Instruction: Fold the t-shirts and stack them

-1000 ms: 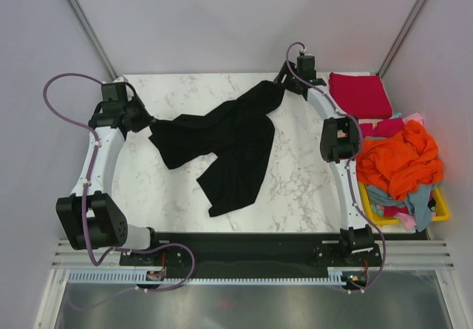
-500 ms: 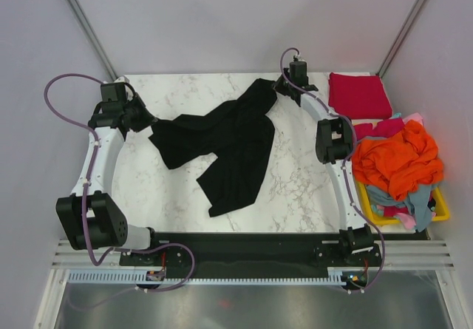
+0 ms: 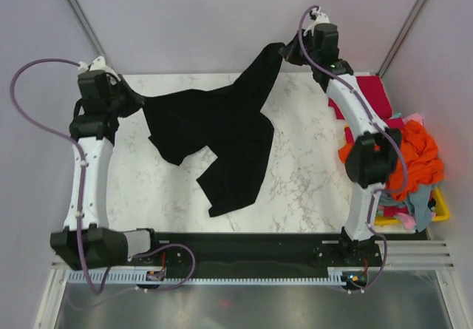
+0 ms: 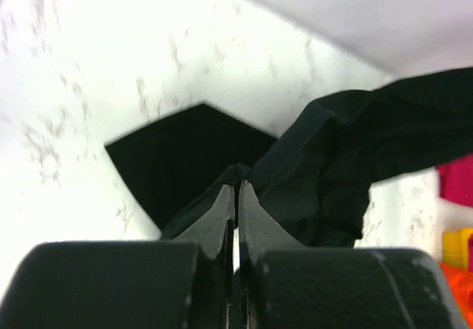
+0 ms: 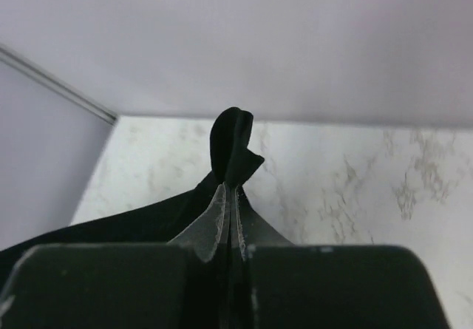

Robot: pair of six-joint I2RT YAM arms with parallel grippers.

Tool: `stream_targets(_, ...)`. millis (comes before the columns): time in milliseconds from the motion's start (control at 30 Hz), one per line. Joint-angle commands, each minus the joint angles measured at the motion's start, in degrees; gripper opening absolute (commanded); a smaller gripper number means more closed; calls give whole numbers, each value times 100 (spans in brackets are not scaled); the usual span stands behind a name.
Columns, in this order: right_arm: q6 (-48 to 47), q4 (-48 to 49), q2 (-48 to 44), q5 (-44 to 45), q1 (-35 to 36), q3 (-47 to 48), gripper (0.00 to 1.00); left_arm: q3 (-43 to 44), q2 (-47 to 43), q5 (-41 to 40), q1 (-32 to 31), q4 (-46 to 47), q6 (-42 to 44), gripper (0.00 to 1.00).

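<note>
A large black t-shirt (image 3: 222,133) hangs stretched between both arms above the marble table (image 3: 295,181), its lower part trailing down to the table. My left gripper (image 3: 134,100) is shut on its left edge; in the left wrist view the black cloth (image 4: 325,166) bunches at the closed fingertips (image 4: 237,188). My right gripper (image 3: 284,50), raised at the back, is shut on the shirt's far corner, which pokes up past the fingertips (image 5: 233,190) as a black fold (image 5: 233,148). A folded crimson t-shirt (image 3: 380,96) lies at the back right, partly behind the right arm.
A yellow basket (image 3: 441,209) at the right edge holds a heap with orange cloth (image 3: 421,155) on top and light blue cloth (image 3: 414,199) and pink cloth below. Grey walls close in the back and sides.
The right gripper closed on the black shirt's far corner. Both arms then rose and spread the shirt's upper edge wider between them, lifting it off the table.
</note>
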Motion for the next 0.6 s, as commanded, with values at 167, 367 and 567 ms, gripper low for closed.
stream_targets(167, -1033, 734, -3876, -745, 41, -1220, 0, 821, -1703, -266, 40, 152, 636, 2)
stream_targets(367, -1465, 673, -5837, -439, 41, -1642, 0, 1163, -2451, -388, 40, 143, 707, 2)
stream_targets(567, -1852, 638, -6849, 510, 32, -1459, 0, 1743, -2821, -756, -39, 169, 1014, 2)
